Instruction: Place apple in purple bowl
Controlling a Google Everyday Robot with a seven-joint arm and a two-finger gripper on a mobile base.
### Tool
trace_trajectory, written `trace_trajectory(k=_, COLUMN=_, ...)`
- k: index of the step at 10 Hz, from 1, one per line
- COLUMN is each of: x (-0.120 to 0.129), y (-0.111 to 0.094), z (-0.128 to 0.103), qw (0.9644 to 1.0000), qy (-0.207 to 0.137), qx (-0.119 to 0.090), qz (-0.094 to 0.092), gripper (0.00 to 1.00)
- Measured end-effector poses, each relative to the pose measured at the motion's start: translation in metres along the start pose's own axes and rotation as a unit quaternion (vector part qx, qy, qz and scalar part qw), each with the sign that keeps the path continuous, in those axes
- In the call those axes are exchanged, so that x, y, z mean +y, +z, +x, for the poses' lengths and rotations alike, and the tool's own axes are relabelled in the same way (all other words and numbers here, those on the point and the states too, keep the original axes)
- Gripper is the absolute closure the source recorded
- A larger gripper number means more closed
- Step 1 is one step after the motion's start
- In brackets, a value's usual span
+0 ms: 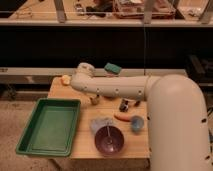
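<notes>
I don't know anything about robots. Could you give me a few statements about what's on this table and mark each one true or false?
1. The apple is already inside the purple bowl. False: it lies at the far left corner of the table, well away from the bowl.
2. The gripper is right beside the apple, at the end of the arm stretched across the table. True.
3. The green tray sits to the left of the purple bowl in this view. True.
4. The light-blue cup stands inside the green tray. False: it stands on the table, just right of the bowl.
</notes>
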Motion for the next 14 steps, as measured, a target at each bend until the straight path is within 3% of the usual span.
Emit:
trace_trajectory(k=3, x=-0.004, y=0.001, z=0.002, qw=0.9999, qy=-0.005, qx=0.004, qz=0.008, gripper=0.20)
trace_trajectory(k=5, x=-0.011, y=0.013, z=0.013, qw=0.9994, qy=-0.019, qx=0.008, qz=0.029, gripper=0.20)
trace_trajectory(k=8, x=-0.034, y=0.048, z=0.038, qw=0.9970, qy=-0.035, qx=0.003, qz=0.068, gripper=0.20)
trace_trajectory(k=12, x=-0.027, y=0.081, z=0.066, qw=0.9970, qy=-0.043, qx=-0.036, qz=0.054, gripper=0.20)
trace_trajectory(k=14, x=-0.016, y=0.090, z=0.072, qw=0.9966, qy=-0.035, qx=-0.050, qz=0.055, gripper=0.20)
